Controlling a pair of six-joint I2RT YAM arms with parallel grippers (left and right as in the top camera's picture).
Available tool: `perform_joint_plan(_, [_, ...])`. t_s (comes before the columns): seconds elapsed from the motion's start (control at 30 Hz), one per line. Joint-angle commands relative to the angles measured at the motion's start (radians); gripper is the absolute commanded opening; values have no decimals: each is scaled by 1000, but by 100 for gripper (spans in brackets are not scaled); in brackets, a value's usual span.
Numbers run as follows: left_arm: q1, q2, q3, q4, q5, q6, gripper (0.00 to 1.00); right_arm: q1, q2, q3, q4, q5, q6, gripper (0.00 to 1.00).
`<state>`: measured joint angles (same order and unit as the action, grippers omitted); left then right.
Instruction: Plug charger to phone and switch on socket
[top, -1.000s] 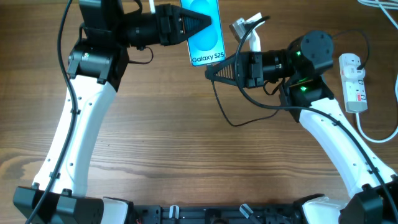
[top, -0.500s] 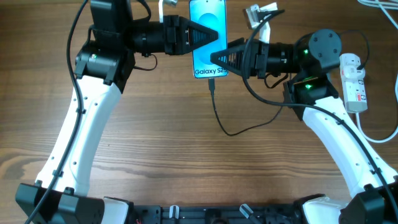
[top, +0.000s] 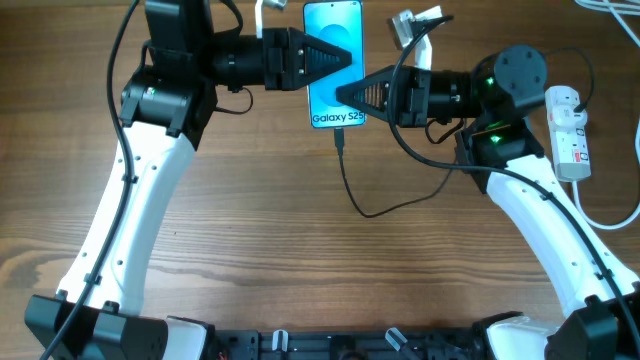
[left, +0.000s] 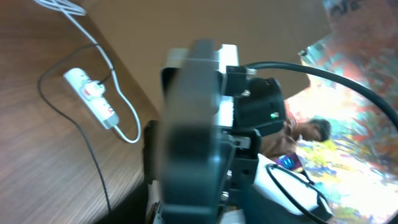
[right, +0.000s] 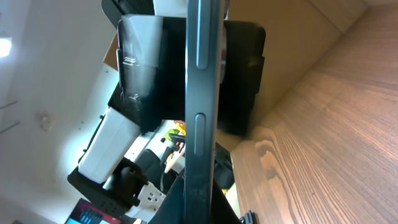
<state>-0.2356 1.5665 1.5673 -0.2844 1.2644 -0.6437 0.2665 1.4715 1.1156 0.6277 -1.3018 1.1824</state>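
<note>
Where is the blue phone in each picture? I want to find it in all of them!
Overhead: the phone is at the top middle, with its blue screen facing the camera.
Left wrist: I cannot tell, because the middle is only a dark blur.
Right wrist: the phone is seen edge-on, a dark strip down the middle.
Landmark: the wooden table shows in all three.

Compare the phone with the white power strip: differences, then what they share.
The phone shows a cyan screen; the power strip is white with red marks. The phone is held by the right gripper; the power strip lies untouched. A thin black cable meets the phone; a thick white cord leaves the power strip. Both are oblong.
</note>
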Motion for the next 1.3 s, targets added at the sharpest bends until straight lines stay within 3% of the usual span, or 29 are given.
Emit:
perform_joint_plan(0.0, [3,-14,3,-73,-127,53,79,2,6,21,7,-12,-35,4])
perform_joint_plan(0.07, [3,-14,3,-167,-286,91,88,2,8,21,5,-20,-45,4])
perform_joint_plan(0.13, [3,-14,3,-264,-472,90,89,2,11,21,-37,-27,-83,4])
perform_joint_plan(0.3, [3,-14,3,-437,-787,90,90,0,11,21,-383,33,-356,4])
perform_joint_plan(0.37, [3,-14,3,-478,-851,90,99,0,12,21,-556,127,-481,4])
perform_joint_plan(0.6, [3,-13,3,-611,-1144,100,100,0,21,21,-1044,691,-837,4])
perform_joint_plan(0.7, [3,7,3,-648,-1169,216,100,0,57,21,-1148,831,-909,4])
perform_joint_plan(0.87, [3,105,3,-688,-1169,238,100,0,182,21,-1172,848,-946,4])
perform_joint_plan(1.27, [2,253,3,-719,-1169,237,100,0,560,21,-995,558,-909,4])
